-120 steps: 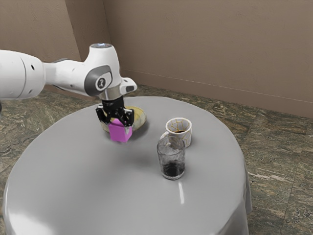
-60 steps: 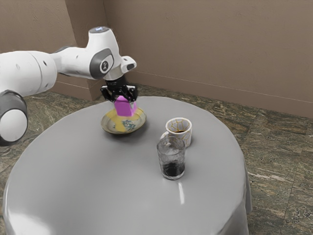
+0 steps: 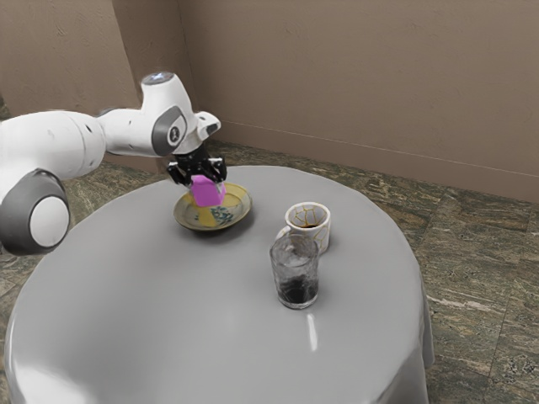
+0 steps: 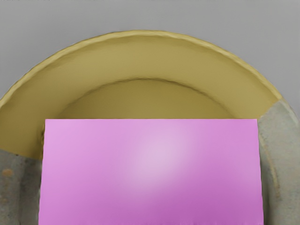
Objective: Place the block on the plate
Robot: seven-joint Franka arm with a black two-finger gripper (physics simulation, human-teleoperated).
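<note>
In the exterior view, a white robot arm is reaching in from the exterior view's left, its black pincer pointing down above a round counter draped in glossy gray. The pincer is gripping a pink-purple block, its two fingers closing on it from opposite sides and standing apart by the block's width. The block is hanging below the pincer and appearing over the yellow and gray plate; whether its underside is touching the plate cannot be told. A white mug with gold veining is standing toward the exterior view's right from the plate, holding something dark. A clear glass, dark at its base, is standing upright nearer the camera, partly hiding the mug. A brown wall and a stone-patterned floor are framing the scene.

In the wrist view, the block's flat, glossy face is looming large just under the hand, covering part of the plate. The plate's yellow rim is curving beyond it, with mottled gray sections flanking the block.
</note>
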